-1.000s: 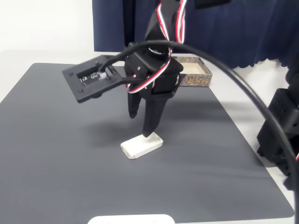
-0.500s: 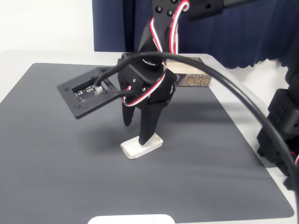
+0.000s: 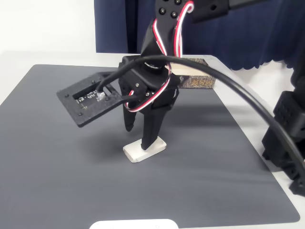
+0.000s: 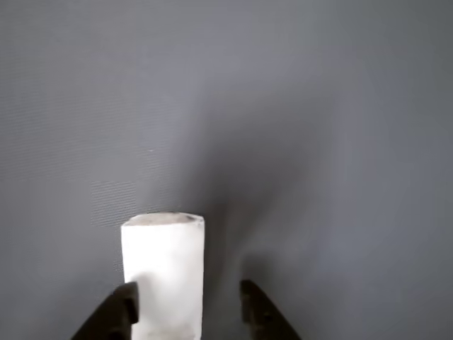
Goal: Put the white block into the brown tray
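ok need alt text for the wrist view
A small flat white rectangular block lies on a dark grey mat, between the two black fingertips of the open end effector, nearer the left one.

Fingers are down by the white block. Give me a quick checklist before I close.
1. White block between the fingers: ok, wrist view shows one finger on each side.
2. Gripper open: ok.
3. Centred: not ok, block sits against the left finger in the wrist view, with a gap on the right.
4. Low enough: cannot tell, though one fingertip reaches the block in the fixed view.
5. Brown tray location: ok, behind the arm at the mat's far edge.
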